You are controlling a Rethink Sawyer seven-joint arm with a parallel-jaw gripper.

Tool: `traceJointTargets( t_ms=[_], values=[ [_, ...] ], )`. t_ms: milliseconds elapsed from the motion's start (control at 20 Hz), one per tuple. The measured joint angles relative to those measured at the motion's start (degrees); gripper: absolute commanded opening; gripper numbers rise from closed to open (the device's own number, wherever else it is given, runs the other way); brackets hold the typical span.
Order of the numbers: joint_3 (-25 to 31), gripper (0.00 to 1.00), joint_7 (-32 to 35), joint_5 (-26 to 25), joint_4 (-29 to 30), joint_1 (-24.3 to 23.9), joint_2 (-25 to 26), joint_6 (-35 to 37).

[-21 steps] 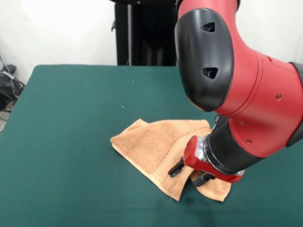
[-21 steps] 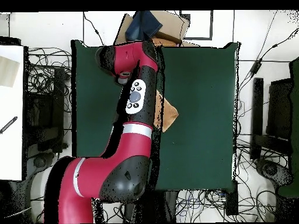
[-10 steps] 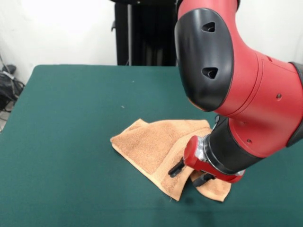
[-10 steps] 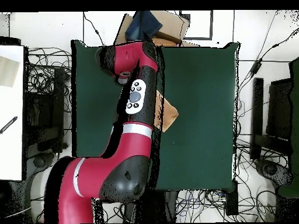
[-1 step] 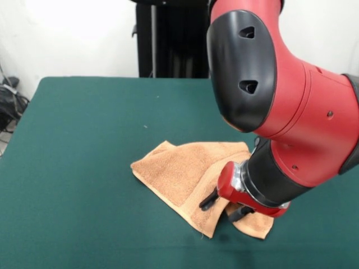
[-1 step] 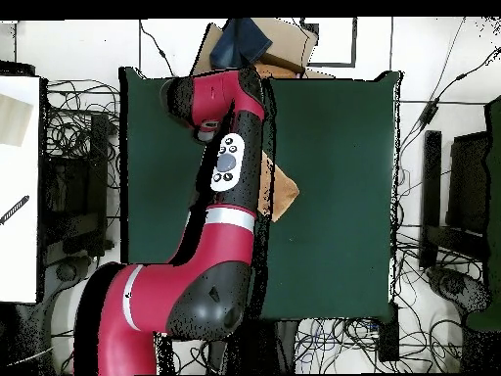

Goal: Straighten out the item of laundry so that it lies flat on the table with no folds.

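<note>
Pictured: tan towel (image 5: 188,174) folded double on green table (image 5: 84,140). At its five o'clock corner, gripper (image 5: 224,206) low, apparently poised to unfold. Clenched or released: plainly released.

A tan terry towel (image 5: 185,171) with a plainer woven border band is seen on the dark green table (image 5: 78,168). The arm (image 5: 280,101) above the towel is coloured red and black.

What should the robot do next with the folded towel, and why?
Probably close on the edge and pull it outward. The towel lies doubled over on the green table, and the gripper sits low at its near folded edge, fingers apart.
</note>
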Motion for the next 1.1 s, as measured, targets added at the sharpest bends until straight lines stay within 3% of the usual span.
traceJointTargets(
  t_ms=[1100],
  values=[
    [0.0,1.00,0.0,0.0,2.1,0.0,0.0,-0.7]
  ],
)
